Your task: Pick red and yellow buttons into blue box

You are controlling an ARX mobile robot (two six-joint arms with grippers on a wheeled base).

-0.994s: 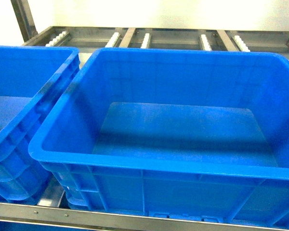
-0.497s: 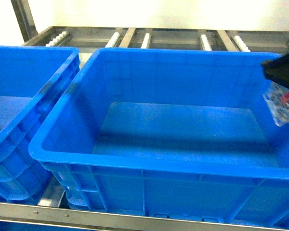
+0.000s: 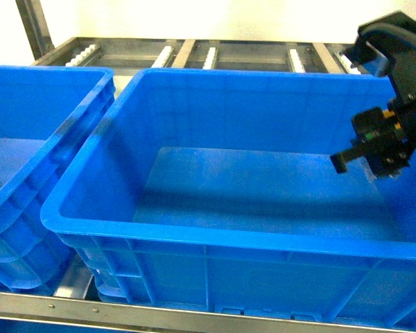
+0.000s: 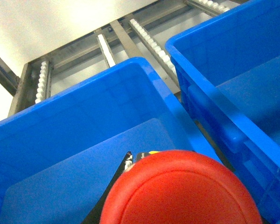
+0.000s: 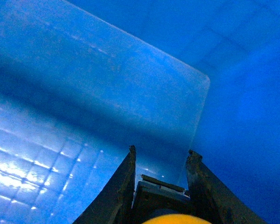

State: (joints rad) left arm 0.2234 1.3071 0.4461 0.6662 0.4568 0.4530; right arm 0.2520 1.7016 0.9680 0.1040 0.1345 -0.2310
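right gripper [image 5: 161,186] inside the blue box [image 3: 215,236], jaws clamped on the yellow button [image 5: 177,218] — left gripper holds the red button [image 4: 179,189], which fills its view.

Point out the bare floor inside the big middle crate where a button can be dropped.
Nearly the whole floor of the large deep blue plastic crate is bare, from its left wall to its far wall. Only the right side is crowded: the right claw hangs there, holding the yellow-capped push button.
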